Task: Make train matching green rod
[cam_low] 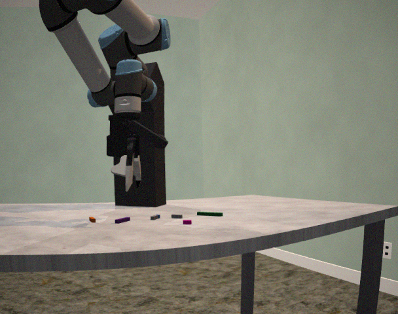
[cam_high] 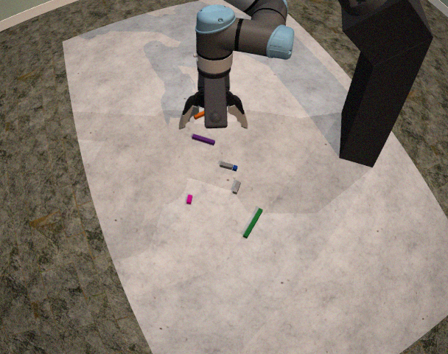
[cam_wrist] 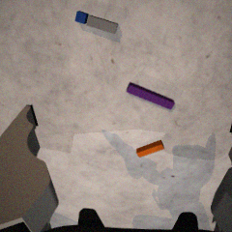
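Hovering above the table with the gripper (cam_high: pixel 213 127) (cam_low: pixel 132 188) (cam_wrist: pixel 132 109) wide apart and empty, probably going for the orange rod (cam_high: pixel 199 115) (cam_low: pixel 92 219) (cam_wrist: pixel 150 149) lying past the purple rod (cam_high: pixel 203 139) (cam_low: pixel 122 220) (cam_wrist: pixel 150 96), now needing descent, a square pinch, then placement in line with the joined grey rod (cam_high: pixel 226 165) (cam_low: pixel 154 217) (cam_wrist: pixel 102 24) and blue rod (cam_high: pixel 234 167) (cam_low: pixel 158 216) (cam_wrist: pixel 81 17).

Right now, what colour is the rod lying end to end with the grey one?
Blue, clearest in the wrist view.

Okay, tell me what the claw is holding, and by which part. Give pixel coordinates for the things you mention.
Nothing is held: the claw (cam_high: pixel 213 127) (cam_low: pixel 133 187) is open above the table, and the orange rod (cam_high: pixel 199 115) (cam_low: pixel 92 219) (cam_wrist: pixel 150 149) lies on the tabletop, with none of it gripped.
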`<action>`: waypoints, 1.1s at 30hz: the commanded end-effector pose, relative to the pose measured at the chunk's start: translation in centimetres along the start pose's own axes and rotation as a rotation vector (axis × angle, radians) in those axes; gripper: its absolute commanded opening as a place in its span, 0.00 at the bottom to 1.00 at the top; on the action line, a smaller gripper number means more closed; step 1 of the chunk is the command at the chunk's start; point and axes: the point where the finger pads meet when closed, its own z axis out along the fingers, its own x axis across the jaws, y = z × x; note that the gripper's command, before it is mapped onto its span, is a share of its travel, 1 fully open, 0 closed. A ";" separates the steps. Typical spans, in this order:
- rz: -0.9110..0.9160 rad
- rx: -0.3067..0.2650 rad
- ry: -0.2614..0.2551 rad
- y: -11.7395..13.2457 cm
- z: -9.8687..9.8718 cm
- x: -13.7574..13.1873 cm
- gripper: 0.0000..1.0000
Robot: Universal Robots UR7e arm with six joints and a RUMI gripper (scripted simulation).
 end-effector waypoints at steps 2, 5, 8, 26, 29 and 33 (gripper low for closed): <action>-0.151 0.010 0.000 0.6 0.1 0.1 1.00; -0.274 0.010 0.001 1.1 0.1 0.2 1.00; -0.383 0.010 0.001 1.7 0.2 0.3 1.00; -0.986 0.008 0.007 4.9 0.3 0.9 1.00; -1.094 0.007 0.008 5.6 0.3 1.1 1.00; -1.198 0.006 0.009 6.2 0.3 1.2 1.00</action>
